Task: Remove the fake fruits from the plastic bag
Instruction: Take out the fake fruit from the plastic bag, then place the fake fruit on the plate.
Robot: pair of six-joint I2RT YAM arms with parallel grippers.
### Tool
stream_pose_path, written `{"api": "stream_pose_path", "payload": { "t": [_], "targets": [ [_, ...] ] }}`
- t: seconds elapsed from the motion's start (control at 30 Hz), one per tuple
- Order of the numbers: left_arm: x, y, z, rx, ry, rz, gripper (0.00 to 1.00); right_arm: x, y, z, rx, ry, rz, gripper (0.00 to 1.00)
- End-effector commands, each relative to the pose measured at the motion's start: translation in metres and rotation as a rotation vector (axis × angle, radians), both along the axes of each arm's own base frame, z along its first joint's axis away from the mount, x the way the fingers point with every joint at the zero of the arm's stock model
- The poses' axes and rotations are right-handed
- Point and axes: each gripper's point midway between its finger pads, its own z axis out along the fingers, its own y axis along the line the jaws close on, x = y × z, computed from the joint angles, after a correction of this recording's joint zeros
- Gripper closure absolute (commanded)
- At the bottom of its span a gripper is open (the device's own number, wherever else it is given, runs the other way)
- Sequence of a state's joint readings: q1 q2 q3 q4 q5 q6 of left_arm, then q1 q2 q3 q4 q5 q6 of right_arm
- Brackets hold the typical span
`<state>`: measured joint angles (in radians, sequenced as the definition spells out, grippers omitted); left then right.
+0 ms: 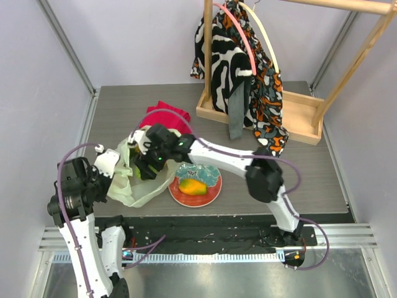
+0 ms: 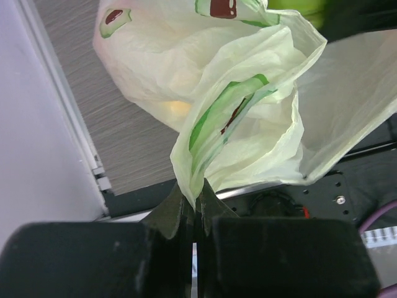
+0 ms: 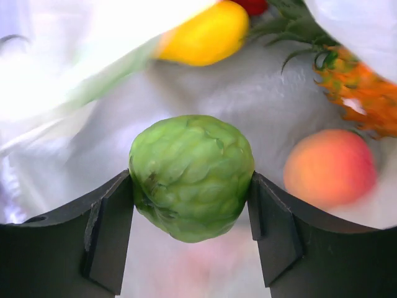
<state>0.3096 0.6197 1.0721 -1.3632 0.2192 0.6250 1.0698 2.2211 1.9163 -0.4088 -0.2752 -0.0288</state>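
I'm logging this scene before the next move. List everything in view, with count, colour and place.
table: one, grey-brown, under everything
plate: one, red-rimmed, front centre
mango: one, yellow-orange, on the plate
plastic bag: one, pale yellow-green, left of the plate
green fruit: one, green, inside the bag
yellow fruit: one, yellow, inside the bag
peach: one, orange-pink, inside the bag, right of the green fruit
pineapple: one, orange with green leaves, inside the bag
red cloth: one, red, behind the bag
wooden rack: one, light wood, back right
patterned clothing: count unclear, black-white-orange, hanging on the rack
left end effector: one, black, shut on the bag's edge
right end effector: one, black, closed on the green fruit
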Motion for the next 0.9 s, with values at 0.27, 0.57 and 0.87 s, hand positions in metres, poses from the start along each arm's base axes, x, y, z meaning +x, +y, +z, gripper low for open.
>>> {"api": "stream_pose_path", "payload": {
  "t": [0.27,0.57,0.87],
  "targets": [
    [0.023,-0.030,0.018,-0.194,-0.049,-0.022,1.00,-0.071,-0.119,0.157,0.076,-0.263,0.353,0.60],
    [0.025,-0.021,0.015,-0.149,-0.036,-0.019,1.00,-0.055,-0.256,0.087,-0.266,-0.175,0.342,0.62],
    [0.024,-0.025,0.008,-0.173,-0.013,-0.019,1.00,0.017,-0.278,0.017,-0.343,0.194,0.156,0.64]
  ]
}}
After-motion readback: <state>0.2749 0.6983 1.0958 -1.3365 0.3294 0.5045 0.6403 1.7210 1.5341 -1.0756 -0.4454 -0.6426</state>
